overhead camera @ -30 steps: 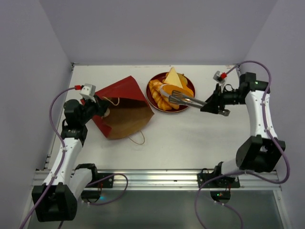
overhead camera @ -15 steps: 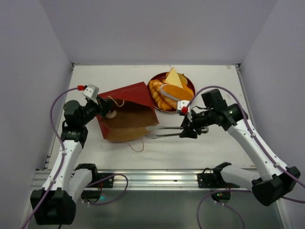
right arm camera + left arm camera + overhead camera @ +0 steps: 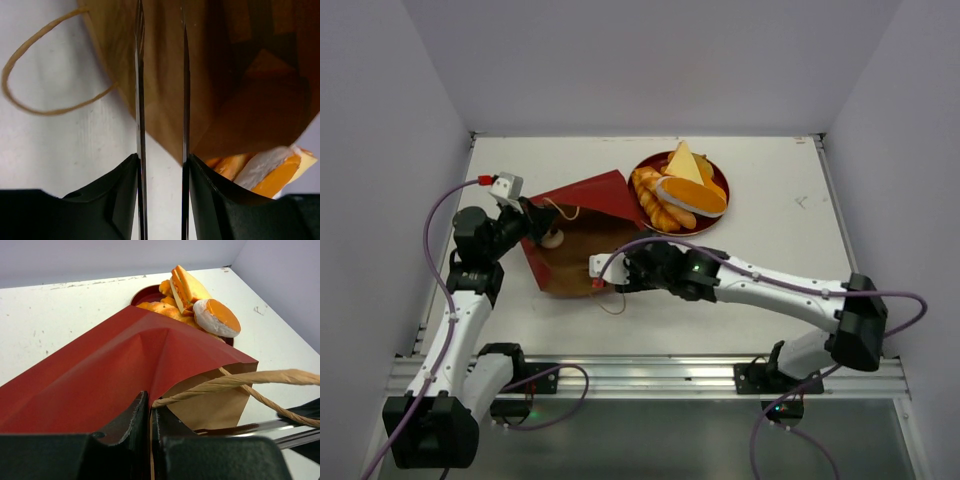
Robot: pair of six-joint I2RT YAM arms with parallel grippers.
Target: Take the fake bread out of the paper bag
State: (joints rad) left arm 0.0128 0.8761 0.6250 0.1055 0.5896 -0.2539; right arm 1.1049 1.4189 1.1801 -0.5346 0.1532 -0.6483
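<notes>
The dark red paper bag [image 3: 582, 192] lies on its side, its brown inside [image 3: 570, 255] facing the right arm. My left gripper [image 3: 150, 405] is shut on the bag's upper rim by a cord handle [image 3: 235, 381], holding the mouth up. My right gripper [image 3: 160, 10] has long thin blades reaching into the mouth, open, with nothing between them. Fake bread sits on the plate [image 3: 680, 231]: a braided loaf [image 3: 652, 198], an orange bun [image 3: 692, 192] and a yellow wedge [image 3: 684, 162]. A small pale lump [image 3: 552, 238] shows inside the bag; what it is I cannot tell.
The plate of bread touches the bag's far right corner. The second cord handle [image 3: 610, 296] trails on the white table [image 3: 770, 230] under the right wrist. Grey walls close in the left, back and right sides.
The right arm swung from the plate, where the bun now lies, down and left to the bag, and its blades slid into the mouth. The left gripper kept its hold on the rim.
</notes>
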